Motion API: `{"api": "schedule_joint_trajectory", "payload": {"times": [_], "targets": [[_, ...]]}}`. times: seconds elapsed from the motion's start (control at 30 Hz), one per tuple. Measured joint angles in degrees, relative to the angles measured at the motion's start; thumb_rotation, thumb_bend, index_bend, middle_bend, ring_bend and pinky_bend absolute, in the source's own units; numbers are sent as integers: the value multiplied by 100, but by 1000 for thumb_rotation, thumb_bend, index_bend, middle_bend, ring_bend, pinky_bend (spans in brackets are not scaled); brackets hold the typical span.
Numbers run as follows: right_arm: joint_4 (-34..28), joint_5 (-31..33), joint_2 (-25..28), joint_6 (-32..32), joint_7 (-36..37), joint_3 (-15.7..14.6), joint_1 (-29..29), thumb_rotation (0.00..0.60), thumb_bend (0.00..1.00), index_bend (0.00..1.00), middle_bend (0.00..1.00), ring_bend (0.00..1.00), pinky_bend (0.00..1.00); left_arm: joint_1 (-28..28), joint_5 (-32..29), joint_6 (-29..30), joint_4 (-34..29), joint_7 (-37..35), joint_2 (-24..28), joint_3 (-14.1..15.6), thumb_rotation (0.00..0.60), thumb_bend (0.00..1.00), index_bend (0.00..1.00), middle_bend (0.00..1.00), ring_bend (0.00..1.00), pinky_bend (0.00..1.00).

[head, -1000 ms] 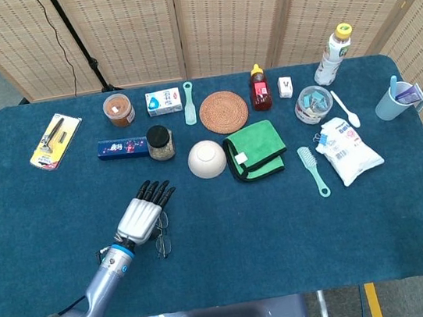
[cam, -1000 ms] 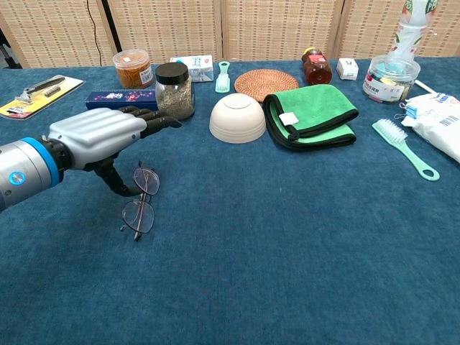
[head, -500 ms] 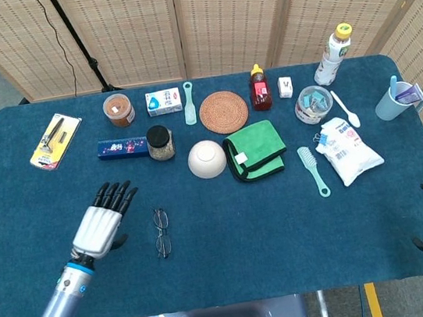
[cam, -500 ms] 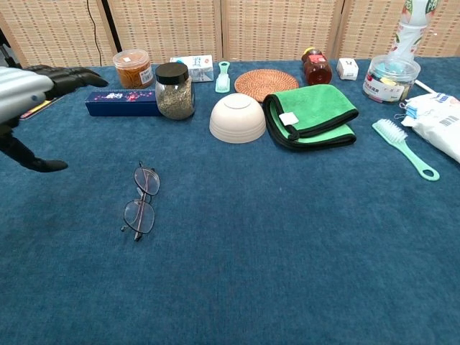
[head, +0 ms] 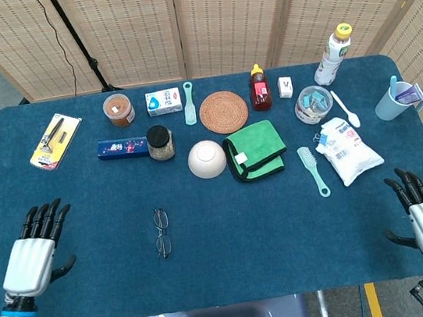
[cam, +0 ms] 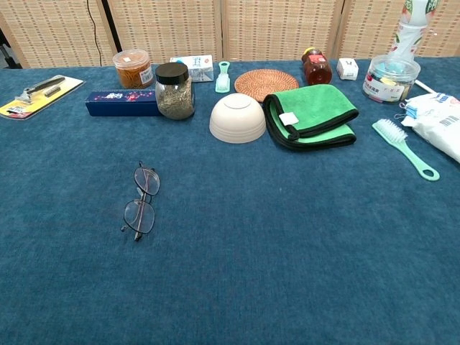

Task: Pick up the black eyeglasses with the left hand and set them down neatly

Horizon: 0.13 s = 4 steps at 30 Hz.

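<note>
While the left hand [head: 32, 258] hovers empty with fingers spread, well left of the black eyeglasses [head: 161, 232], any regrasp risks bending their thin frame against the bench [head: 231, 242].

The eyeglasses [cam: 141, 200] lie folded on the blue table cover [cam: 287, 251], apart from everything else. Behind them stand a glass jar [cam: 174, 90] and an upturned white bowl [cam: 237, 118], beside a folded green cloth [cam: 310, 115].
</note>
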Motion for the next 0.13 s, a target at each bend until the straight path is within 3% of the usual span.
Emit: {"api": "schedule_joint_trajectory", "payload": {"times": [0.13], "targets": [[-20, 14, 19, 34, -10, -5, -11, 600, 108, 146, 49, 66, 205, 319, -16, 327, 7, -248, 161, 72, 600, 184, 105, 0, 0, 0]]}}
